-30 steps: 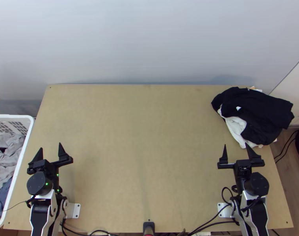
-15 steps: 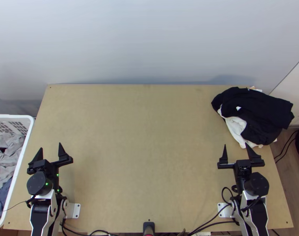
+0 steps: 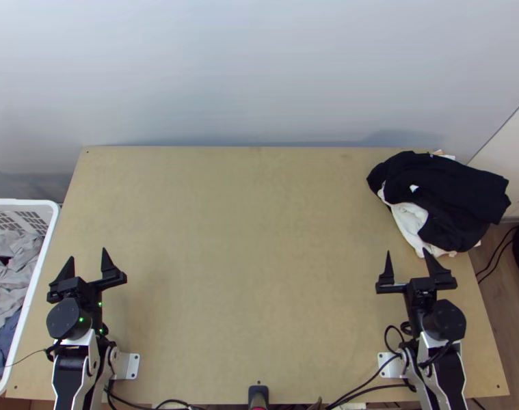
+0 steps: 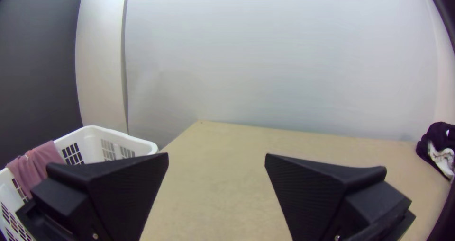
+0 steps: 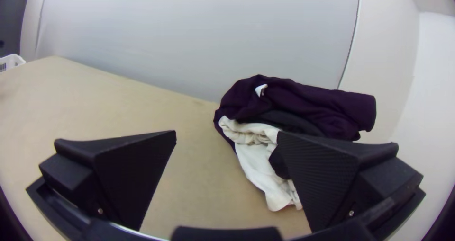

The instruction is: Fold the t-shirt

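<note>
Lying bunched, perhaps knit: dark cloth [image 3: 457, 195].

A pale wall [image 3: 259, 75] stands behind the wooden table [image 3: 245, 273]

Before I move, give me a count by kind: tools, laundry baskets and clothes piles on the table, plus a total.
Tools: 2 (left tool, right tool)
Laundry basket, white: 1
Clothes pile, dark and white, on the table: 1
Total: 4
</note>
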Tool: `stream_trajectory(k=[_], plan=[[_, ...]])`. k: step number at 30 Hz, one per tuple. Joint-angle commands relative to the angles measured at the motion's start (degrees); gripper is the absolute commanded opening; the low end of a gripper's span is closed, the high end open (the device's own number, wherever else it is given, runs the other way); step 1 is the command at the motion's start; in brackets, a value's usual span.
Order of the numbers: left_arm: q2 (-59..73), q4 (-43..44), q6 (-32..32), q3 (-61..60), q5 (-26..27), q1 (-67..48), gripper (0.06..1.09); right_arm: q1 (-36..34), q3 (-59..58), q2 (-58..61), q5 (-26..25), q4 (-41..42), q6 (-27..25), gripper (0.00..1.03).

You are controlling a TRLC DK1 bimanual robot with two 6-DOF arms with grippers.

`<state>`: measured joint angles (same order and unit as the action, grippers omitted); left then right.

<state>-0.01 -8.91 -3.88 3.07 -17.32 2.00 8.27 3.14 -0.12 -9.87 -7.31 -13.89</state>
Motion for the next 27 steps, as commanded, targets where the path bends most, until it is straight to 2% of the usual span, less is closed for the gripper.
stream_trajectory(k=[1,3,6,8,11,15,17,20,21,27], plan=[[0.0,0.0,0.0,0.0,0.0,0.0,1.05,2.5,-1.6,-0.1,-3.3,7.5,0.0,0.99],[0.0,0.0,-1.2,0.0,0.1,-0.1,1.05,3.2,-2.5,-0.2,-5.1,10.8,-6.1,0.99],[0.0,-3.6,-15.7,0.6,0.2,-0.4,1.05,3.6,-2.3,-0.2,-6.1,12.1,-10.0,0.99],[0.0,-5.2,-19.9,0.9,0.1,-0.3,1.05,3.6,-1.0,-0.2,-6.9,13.2,-11.6,0.99],[-0.1,-6.7,-21.0,1.1,0.2,-1.0,1.05,4.3,2.4,-0.1,-7.7,10.1,-11.1,0.99],[-0.2,-10.3,-29.3,1.9,-1.6,-2.1,1.05,5.4,6.3,0.2,-9.7,1.7,-4.7,0.99],[-0.1,-9.7,-27.8,3.3,-2.2,-2.2,1.05,5.5,8.4,0.7,-10.3,-3.8,-0.3,0.99],[-0.1,-1.9,-12.9,4.0,3.3,-2.8,1.05,5.4,12.2,4.9,-11.0,-8.2,4.2,0.99],[-0.1,-0.1,-10.7,4.0,3.4,-2.9,1.05,5.3,13.6,7.2,-11.0,-9.1,5.7,0.99],[1.8,5.7,-8.5,7.2,3.3,4.9,1.05,5.2,25.5,26.7,-11.7,-13.1,14.5,0.99]])
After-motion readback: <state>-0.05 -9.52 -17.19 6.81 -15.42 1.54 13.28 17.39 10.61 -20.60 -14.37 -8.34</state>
